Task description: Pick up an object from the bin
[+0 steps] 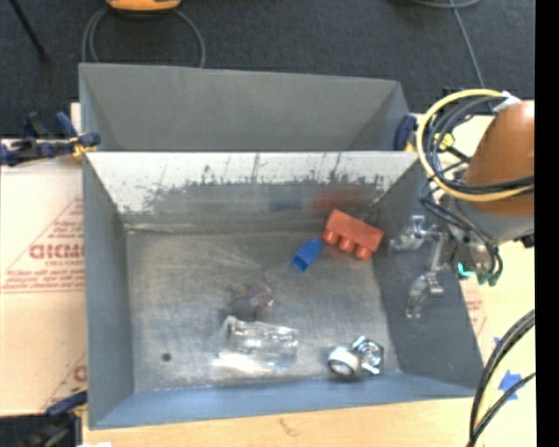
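Gripper (417, 266) spread wide, empty, by the bin's (107, 250) right wall.
One each: orange block (354, 234), blue piece (306, 255), purplish lump (253, 296), clear packet (258, 340), silver fitting (356, 358).

The light is bright and even, falling from above. The bin's back wall (252, 170) catches the most of it and looks pale, almost washed out, while the right wall (433, 352) lies in darker shade. Things on the bin floor (186, 268) throw only faint, short shadows. Small glints sit on the shiny metal piece (356, 358) and the clear plastic piece (258, 341) near the front. The carpet (261, 17) around the bin stays dark.
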Controlling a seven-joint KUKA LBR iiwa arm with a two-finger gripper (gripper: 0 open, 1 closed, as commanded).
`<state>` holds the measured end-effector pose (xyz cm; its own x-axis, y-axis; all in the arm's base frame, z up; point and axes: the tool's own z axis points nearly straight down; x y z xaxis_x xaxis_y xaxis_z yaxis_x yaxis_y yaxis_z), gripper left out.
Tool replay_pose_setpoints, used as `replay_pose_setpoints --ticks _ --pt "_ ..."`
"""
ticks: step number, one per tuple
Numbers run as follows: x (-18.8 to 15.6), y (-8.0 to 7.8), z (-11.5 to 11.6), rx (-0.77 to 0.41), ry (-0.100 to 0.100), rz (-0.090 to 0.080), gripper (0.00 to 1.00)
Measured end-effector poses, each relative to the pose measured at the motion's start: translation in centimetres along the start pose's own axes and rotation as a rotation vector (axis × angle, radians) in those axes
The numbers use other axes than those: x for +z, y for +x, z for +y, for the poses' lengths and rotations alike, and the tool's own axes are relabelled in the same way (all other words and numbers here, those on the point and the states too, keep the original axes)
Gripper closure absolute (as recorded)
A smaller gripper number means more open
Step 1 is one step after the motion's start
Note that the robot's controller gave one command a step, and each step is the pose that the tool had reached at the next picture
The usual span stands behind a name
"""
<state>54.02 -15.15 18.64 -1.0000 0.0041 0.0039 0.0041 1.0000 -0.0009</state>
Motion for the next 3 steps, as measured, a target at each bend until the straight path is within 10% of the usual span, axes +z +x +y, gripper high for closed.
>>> replay_pose_setpoints --ticks 1,2,3 --pt "5.4 6.1 7.4 -0.178 -0.003 0.000 0.00" --pt "11.2 5.3 7.0 -0.361 0.004 -0.019 0.00" --pt "11.2 5.4 6.9 -0.364 0.005 -0.015 1.00"
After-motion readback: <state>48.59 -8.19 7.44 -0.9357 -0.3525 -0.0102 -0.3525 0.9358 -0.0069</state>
